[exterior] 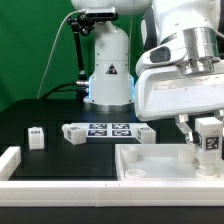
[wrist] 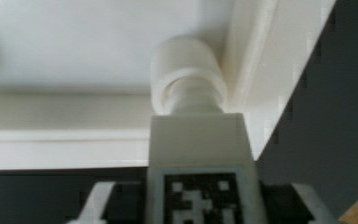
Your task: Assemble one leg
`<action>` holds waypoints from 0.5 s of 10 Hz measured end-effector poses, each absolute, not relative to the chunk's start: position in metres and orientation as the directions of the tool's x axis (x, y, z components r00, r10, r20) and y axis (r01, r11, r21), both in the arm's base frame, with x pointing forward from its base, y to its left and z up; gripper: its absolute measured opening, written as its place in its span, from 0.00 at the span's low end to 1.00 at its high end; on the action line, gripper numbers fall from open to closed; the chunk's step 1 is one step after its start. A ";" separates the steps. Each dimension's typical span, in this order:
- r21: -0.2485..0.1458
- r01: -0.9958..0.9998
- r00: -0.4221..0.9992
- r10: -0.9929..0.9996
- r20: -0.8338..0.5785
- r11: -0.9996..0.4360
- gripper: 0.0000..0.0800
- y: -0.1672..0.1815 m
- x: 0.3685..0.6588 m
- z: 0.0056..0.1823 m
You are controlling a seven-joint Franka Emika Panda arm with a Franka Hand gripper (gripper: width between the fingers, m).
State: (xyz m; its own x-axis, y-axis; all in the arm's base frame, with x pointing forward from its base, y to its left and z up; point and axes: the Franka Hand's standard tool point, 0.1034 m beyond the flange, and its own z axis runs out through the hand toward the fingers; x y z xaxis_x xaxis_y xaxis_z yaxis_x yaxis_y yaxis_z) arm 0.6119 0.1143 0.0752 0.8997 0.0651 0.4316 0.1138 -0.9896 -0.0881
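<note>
My gripper [exterior: 207,128] is shut on a leg [exterior: 208,143], a small white block with a black-and-white tag, at the exterior view's right. It holds the leg over the right end of the large white tray-like piece [exterior: 150,168]. In the wrist view the leg [wrist: 202,145] runs out from between my fingers [wrist: 101,200], tag [wrist: 211,200] facing the camera. Its narrow end [wrist: 190,75] is at the tray's round corner socket [wrist: 250,50]; I cannot tell whether it is seated. My gripper [wrist: 204,208] sits at the frame edge.
The marker board [exterior: 105,130] lies mid-table. A loose leg [exterior: 36,137] stands at the exterior view's left and another white block [exterior: 144,132] sits at the board's right end. A white border rail [exterior: 10,162] runs along the front left. The robot base [exterior: 108,70] stands behind.
</note>
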 end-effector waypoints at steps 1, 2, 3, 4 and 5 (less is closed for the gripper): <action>-0.088 0.114 0.901 0.066 0.428 -0.990 0.36 0.115 0.611 0.072; -0.088 0.116 0.904 0.068 0.422 -0.989 0.36 0.116 0.609 0.068; -0.088 0.117 0.905 0.070 0.420 -0.989 0.36 0.117 0.608 0.063; -0.083 0.117 0.895 0.069 0.440 -0.990 0.36 0.117 0.610 0.063; -0.079 0.117 0.887 0.068 0.457 -0.990 0.36 0.117 0.611 0.063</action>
